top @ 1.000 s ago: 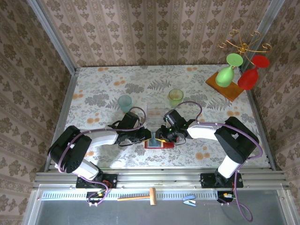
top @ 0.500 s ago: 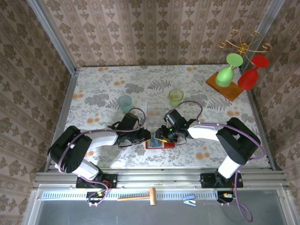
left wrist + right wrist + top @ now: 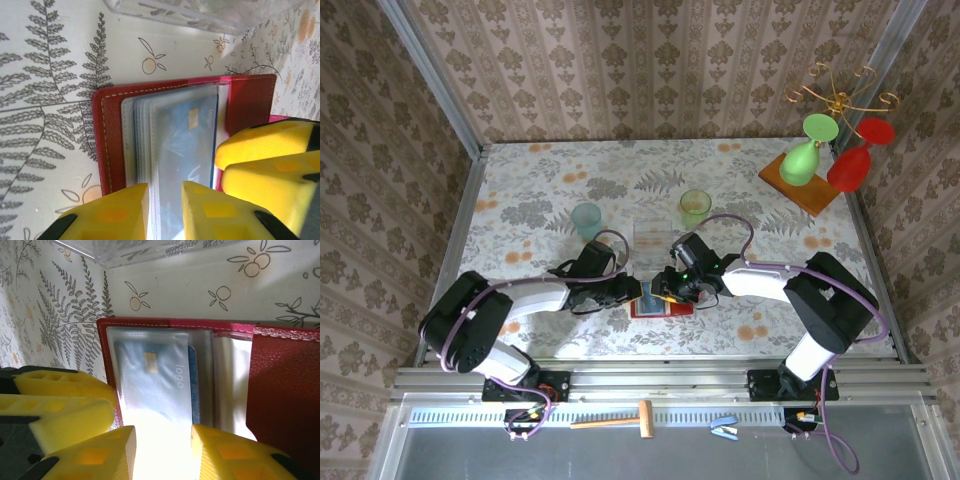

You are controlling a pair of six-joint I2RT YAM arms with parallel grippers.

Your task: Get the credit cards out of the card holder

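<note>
Just beside the clear plastic box (image 3: pixel 650 238), the left gripper (image 3: pixel 164 210) is part open over the sleeves (image 3: pixel 145 135) of the open card holder (image 3: pixel 112 150) while the right gripper (image 3: pixel 163 455) straddles its blue card (image 3: pixel 150 385), grasp unclear; closing and pulling seems next.

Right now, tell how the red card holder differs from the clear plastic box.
The card holder is opaque red; the clear plastic box is see-through. The card holder lies open, a blue card in its sleeves; the box stands just beyond it. Both rest on the floral table.
</note>
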